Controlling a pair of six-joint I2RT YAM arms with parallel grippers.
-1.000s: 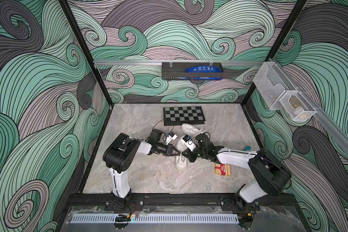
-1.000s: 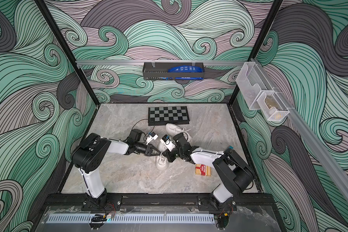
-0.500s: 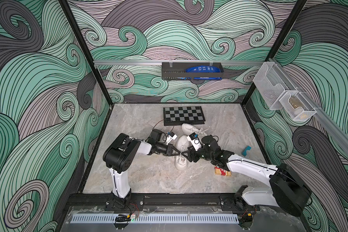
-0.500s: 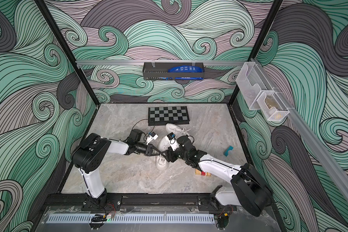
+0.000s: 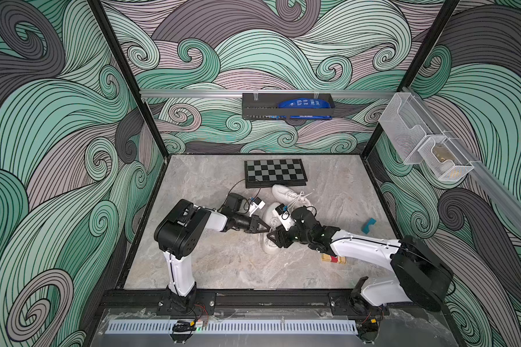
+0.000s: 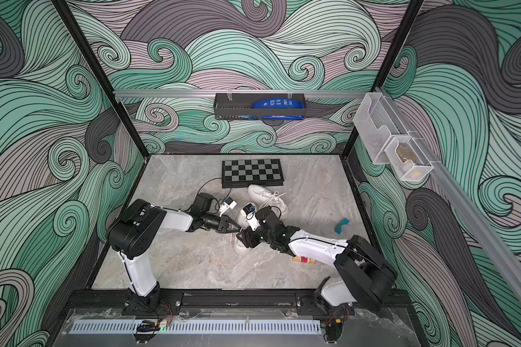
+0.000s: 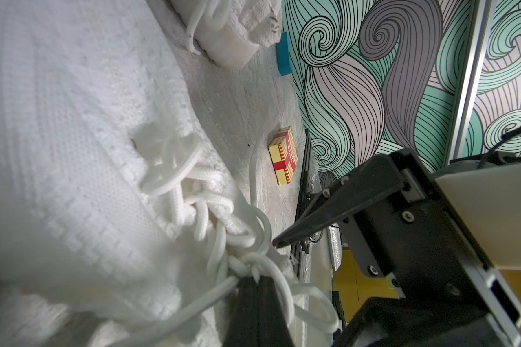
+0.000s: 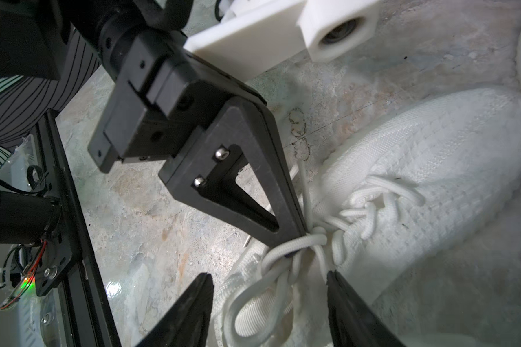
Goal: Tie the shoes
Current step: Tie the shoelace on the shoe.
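Left pincer (image 8: 299, 236) clamped shut on a lace (image 8: 283, 248) of the near shoe (image 8: 433, 150), right pincer (image 8: 268, 273) parted around the loops, gripping nothing, near shoe largely hidden under both wrists in both top views, far shoe (image 5: 283, 192) at its one o'clock

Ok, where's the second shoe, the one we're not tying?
In both top views the second shoe lies toward the back, slightly right of centre, just in front of the chessboard and behind the shoe being tied.

Left gripper (image 5: 265, 230) is clamped shut, its arm stretched low toward the right. Right gripper (image 5: 272, 238) has its jaws apart, its arm stretched toward the left. The 2 tips nearly meet mid-scene.
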